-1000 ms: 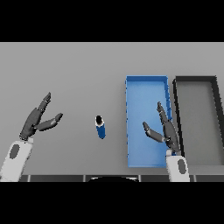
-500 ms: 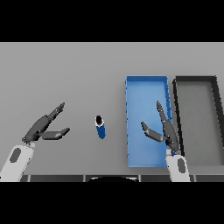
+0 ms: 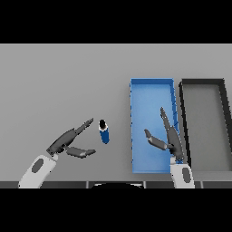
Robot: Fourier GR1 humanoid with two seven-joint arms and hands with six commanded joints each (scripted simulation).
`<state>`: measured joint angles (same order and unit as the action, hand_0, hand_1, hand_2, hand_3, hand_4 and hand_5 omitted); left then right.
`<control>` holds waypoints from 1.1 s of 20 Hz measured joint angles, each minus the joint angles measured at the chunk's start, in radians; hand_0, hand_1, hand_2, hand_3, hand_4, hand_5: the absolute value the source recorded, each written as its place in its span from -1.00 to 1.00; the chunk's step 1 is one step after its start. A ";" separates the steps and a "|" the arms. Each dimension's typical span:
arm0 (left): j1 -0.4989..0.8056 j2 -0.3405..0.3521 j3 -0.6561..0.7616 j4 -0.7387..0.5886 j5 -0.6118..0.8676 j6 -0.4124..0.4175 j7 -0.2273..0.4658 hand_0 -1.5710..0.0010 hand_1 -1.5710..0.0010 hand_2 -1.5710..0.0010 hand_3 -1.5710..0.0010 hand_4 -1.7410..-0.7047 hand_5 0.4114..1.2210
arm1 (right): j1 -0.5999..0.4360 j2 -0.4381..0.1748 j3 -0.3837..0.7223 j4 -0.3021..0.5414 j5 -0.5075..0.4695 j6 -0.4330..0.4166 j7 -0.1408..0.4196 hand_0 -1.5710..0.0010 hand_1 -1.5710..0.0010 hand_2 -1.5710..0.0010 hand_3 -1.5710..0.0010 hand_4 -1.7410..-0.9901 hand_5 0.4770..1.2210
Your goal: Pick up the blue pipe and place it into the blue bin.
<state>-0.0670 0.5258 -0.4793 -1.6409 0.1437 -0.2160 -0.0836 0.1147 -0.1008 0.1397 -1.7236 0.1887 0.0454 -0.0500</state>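
Note:
The blue pipe [image 3: 104, 132] is a short blue cylinder with a dark top, lying on the grey table just left of the blue bin [image 3: 136, 131]. My left hand [image 3: 68, 142] is open at the pipe's left, its fingertips a short gap from the pipe and its thumb spread below. Over the bin's near right part my right hand [image 3: 170, 136] hangs open, fingers pointing away from me. Nothing lies in the bin.
A dark grey bin [image 3: 183, 122] stands right beside the blue bin, at the table's right side. Grey table surface stretches to the far edge and to the left.
My left hand has moved right and turned toward the pipe, closing most of the gap. The right hand has barely moved. The pipe is where it was.

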 measured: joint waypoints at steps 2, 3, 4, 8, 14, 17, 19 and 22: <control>-0.008 -0.032 -0.017 0.032 -0.014 0.002 0.009 1.00 1.00 1.00 1.00 0.04 -0.86 | -0.003 -0.009 -0.012 -0.005 -0.004 -0.004 0.011 1.00 1.00 1.00 1.00 0.36 -0.61; -0.035 -0.066 -0.022 0.062 -0.013 0.004 0.027 1.00 1.00 1.00 1.00 0.03 -0.86 | -0.005 -0.006 -0.012 0.007 -0.001 -0.006 0.018 1.00 1.00 1.00 1.00 0.36 -0.61; -0.047 -0.095 -0.034 0.091 -0.018 0.002 0.039 1.00 1.00 1.00 1.00 0.05 -0.86 | 0.003 -0.003 -0.008 0.000 0.001 -0.007 0.008 1.00 1.00 1.00 1.00 0.36 -0.61; -0.086 -0.169 -0.049 0.174 -0.027 -0.003 0.021 1.00 1.00 1.00 1.00 0.10 -0.87 | 0.013 -0.002 -0.009 -0.007 0.000 -0.009 0.003 1.00 1.00 1.00 1.00 0.42 -0.65; -0.162 -0.260 -0.068 0.287 -0.056 -0.010 -0.016 1.00 1.00 1.00 1.00 0.06 -0.75 | 0.009 -0.019 -0.020 -0.022 -0.016 0.006 0.008 1.00 1.00 1.00 1.00 0.42 -0.65; -0.173 -0.302 -0.061 0.320 -0.048 0.003 -0.043 1.00 0.95 0.86 0.94 -0.09 -0.57 | 0.014 -0.012 -0.024 -0.012 -0.023 0.004 0.018 1.00 1.00 1.00 1.00 0.45 -0.66; -0.189 -0.324 -0.048 0.335 -0.036 0.015 -0.032 0.87 0.66 0.54 0.72 -0.18 -0.41 | 0.010 -0.014 -0.024 0.001 -0.017 0.002 0.017 1.00 1.00 1.00 1.00 0.45 -0.66; -0.174 -0.350 -0.040 0.337 -0.004 0.014 -0.039 0.09 -0.09 -0.15 -0.12 -0.49 0.28 | 0.000 -0.009 -0.024 -0.012 -0.019 -0.003 0.028 1.00 1.00 1.00 1.00 0.45 -0.66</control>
<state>-0.2407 0.1762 -0.5189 -1.3039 0.1401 -0.2023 -0.1223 0.1143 -0.1101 0.1153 -1.7352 0.1699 0.0424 -0.0215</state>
